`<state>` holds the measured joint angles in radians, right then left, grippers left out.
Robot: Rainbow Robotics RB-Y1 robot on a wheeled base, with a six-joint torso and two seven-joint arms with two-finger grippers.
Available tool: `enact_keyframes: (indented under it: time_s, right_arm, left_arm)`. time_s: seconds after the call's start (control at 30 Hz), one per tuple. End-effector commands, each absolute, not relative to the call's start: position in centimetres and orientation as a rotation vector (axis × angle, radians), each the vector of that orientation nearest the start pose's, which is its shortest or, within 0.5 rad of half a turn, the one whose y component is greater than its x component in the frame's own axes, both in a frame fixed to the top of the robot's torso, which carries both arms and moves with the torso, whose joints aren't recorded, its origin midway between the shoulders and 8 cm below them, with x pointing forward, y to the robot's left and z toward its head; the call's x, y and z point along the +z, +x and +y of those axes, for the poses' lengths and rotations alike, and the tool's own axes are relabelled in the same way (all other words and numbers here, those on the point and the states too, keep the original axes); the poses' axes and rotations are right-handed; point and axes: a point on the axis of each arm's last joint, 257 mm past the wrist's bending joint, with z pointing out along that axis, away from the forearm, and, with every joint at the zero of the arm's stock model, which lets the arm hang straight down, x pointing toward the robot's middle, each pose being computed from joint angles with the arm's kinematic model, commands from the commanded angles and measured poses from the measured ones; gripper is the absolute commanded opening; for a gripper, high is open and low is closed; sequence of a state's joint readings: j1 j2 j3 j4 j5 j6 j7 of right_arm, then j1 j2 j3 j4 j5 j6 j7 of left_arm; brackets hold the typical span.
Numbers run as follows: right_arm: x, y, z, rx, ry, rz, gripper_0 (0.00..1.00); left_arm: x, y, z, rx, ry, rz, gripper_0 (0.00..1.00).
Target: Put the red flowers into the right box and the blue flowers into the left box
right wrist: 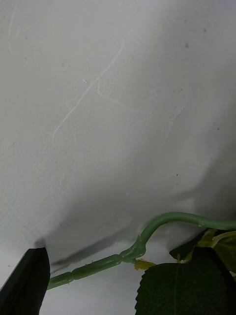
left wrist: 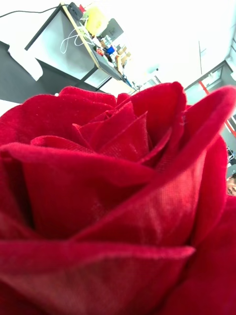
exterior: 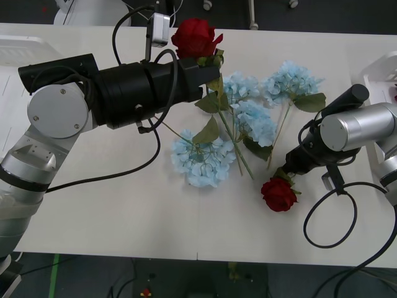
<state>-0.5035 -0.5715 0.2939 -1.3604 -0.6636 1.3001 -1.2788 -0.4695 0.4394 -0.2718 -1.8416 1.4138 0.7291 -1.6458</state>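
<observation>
Left arm reaches across the upper middle of the front view; its left gripper [exterior: 208,68] carries a deep-red fabric rose [exterior: 195,37], head upright above the wrist, stem and leaves trailing down. Fingers themselves are hidden behind leaves, but they are shut; the rose fills the left wrist view, consistent with a hold.

Right gripper [exterior: 286,169] sits low at right of centre, by a second red rose [exterior: 279,194] lying on the white tabletop [exterior: 111,205]. Its bent green stem [right wrist: 123,256] runs just beside one black finger [right wrist: 27,280]; the jaws are wide open, not gripping it.

Four pale-blue fluffy hydrangea heads [exterior: 201,162] lie clustered mid-frame.

Judgement: carry the held rose high to the white tray [exterior: 381,71] at the right edge, clear of the hydrangeas.
</observation>
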Motion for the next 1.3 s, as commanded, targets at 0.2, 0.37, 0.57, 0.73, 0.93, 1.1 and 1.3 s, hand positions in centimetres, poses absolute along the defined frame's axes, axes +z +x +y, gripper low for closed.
enact_keyframes:
  time_s: [0.2, 0.37, 0.57, 0.73, 0.93, 1.1, 1.3]
  right_arm:
    - [-33.7, 50.7, -25.4, -0.637, -2.936, -0.93, 0.0]
    - [-33.4, 50.8, -25.8, -0.641, -2.931, -0.94, 0.0]
    - [-32.4, 50.8, -26.8, -0.641, -2.897, -1.008, 0.0]
    - [-31.1, 49.7, -27.9, -0.592, -2.847, -1.152, 0.0]
    - [-28.6, 48.1, -29.6, -0.539, -2.795, -1.363, 0.56]
    - [-25.6, 47.8, -31.3, -0.552, -2.74, -1.62, 0.83]
    - [-23.7, 47.9, -33.0, -0.553, -2.519, -2.078, 0.91]
  left_arm:
    - [-2.9, 47.6, -2.8, -1.315, 0.362, 1.712, 0.0]
    - [-3.0, 47.6, -2.8, -1.319, 0.355, 1.717, 0.0]
    - [-3.0, 47.7, -2.7, -1.322, 0.346, 1.717, 0.0]
    - [-3.1, 47.7, -2.6, -1.324, 0.34, 1.72, 0.0]
    - [-3.1, 47.8, -2.5, -1.322, 0.338, 1.723, 0.0]
    - [-3.1, 47.9, -2.4, -1.325, 0.329, 1.723, 0.0]
    - [-3.0, 47.9, -2.3, -1.323, 0.329, 1.723, 0.0]
